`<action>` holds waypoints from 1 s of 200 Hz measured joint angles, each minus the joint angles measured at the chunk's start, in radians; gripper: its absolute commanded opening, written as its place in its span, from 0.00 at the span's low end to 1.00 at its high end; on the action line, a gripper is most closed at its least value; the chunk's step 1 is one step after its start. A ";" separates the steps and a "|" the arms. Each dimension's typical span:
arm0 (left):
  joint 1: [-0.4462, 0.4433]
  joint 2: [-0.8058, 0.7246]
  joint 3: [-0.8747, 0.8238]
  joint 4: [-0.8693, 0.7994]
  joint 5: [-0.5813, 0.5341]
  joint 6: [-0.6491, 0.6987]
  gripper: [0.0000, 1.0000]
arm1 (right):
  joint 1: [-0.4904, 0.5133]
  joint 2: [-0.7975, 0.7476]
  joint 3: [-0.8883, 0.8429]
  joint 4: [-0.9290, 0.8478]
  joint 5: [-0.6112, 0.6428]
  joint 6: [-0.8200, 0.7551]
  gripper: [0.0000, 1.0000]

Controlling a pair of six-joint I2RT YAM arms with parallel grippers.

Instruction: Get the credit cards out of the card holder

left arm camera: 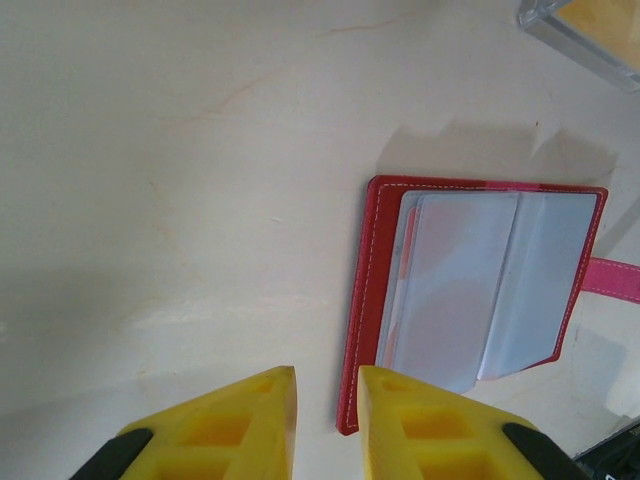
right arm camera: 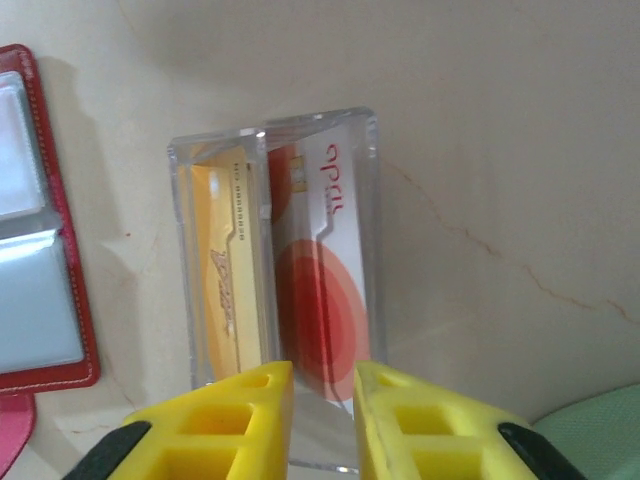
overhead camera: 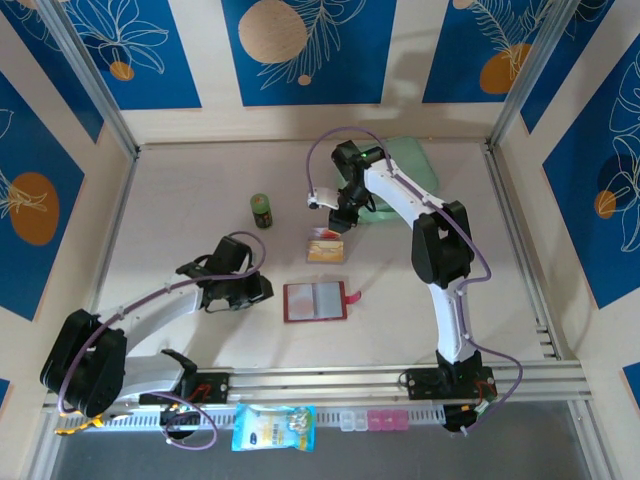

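The red card holder (overhead camera: 315, 301) lies open and flat on the table, its clear sleeves (left arm camera: 470, 290) facing up and its pink snap tab (overhead camera: 352, 295) sticking out to the right. The credit cards (overhead camera: 325, 247) stand in a clear plastic box (right arm camera: 375, 200) behind it: a yellow-orange card (right arm camera: 230, 280) and a white card with red circles (right arm camera: 325, 280). My right gripper (right arm camera: 323, 378) hovers just over that box, jaws a narrow gap apart above the white-red card's end. To the left of the holder, my left gripper (left arm camera: 327, 385) is narrowly open, empty, over the holder's corner.
A small green jar (overhead camera: 261, 209) stands at the back left of the cards. A mint-green pouch (overhead camera: 405, 175) lies behind the right arm. A blue packet (overhead camera: 273, 427) and small pink and clear boxes (overhead camera: 375, 420) sit on the front rail.
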 measured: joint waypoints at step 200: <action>0.002 0.094 0.000 0.157 0.093 -0.024 0.22 | 0.140 -0.409 -0.474 0.346 0.038 0.670 0.20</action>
